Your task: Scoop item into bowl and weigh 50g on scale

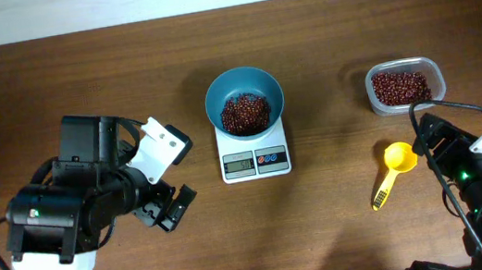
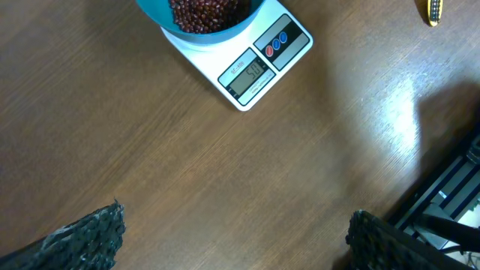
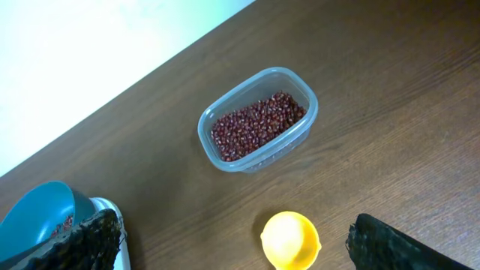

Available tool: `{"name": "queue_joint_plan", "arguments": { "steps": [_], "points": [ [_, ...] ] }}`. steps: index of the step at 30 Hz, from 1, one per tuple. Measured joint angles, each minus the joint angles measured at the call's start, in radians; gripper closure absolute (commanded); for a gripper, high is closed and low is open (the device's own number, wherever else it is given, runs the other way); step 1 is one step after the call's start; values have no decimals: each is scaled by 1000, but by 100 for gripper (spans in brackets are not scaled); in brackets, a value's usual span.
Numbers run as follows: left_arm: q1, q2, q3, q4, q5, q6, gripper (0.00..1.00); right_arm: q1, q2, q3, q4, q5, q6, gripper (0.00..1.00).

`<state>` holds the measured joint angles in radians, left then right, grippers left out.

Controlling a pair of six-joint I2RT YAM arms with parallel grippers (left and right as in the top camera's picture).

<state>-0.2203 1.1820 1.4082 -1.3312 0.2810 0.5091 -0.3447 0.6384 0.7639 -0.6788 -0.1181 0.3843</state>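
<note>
Both pincers gape wide and hold nothing. The left pincer (image 2: 232, 247) hangs over bare table (image 1: 74, 73) toward its left edge, the right pincer (image 3: 234, 251) toward its right edge.

- Beans (image 1: 245, 114) sit in the teal bowl (image 1: 216, 96), which stands on the white scale (image 1: 256, 162), mid-table toward the far edge.
- The yellow scoop (image 1: 396, 159) lies loose near the clear tub (image 1: 440, 81).
- The scale's digits read about 50.
- Risk: if you brush the scale or bowl, the reading skews. Another full scoop likely overshoots.
</note>
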Motion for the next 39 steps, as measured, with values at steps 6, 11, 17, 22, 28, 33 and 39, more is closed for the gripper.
{"name": "queue_joint_plan", "arguments": {
  "steps": [6,11,17,22,28,33,39],
  "points": [
    [0,0,0,0,0,0,1,0,0,0,26,-23,-35,1],
    [0,0,0,0,0,0,1,0,0,0,48,-85,-149,1],
    [0,0,0,0,0,0,1,109,-91,0,-3,-68,-236,1],
    [0,0,0,0,0,0,1,185,-235,-10,-51,-29,-258,1],
    [0,0,0,0,0,0,1,241,-438,-161,15,2,-265,1],
    [0,0,0,0,0,0,1,257,-599,-337,114,9,-266,1],
    [0,0,0,0,0,0,1,314,-623,-465,229,21,-269,2]
  ]
}}
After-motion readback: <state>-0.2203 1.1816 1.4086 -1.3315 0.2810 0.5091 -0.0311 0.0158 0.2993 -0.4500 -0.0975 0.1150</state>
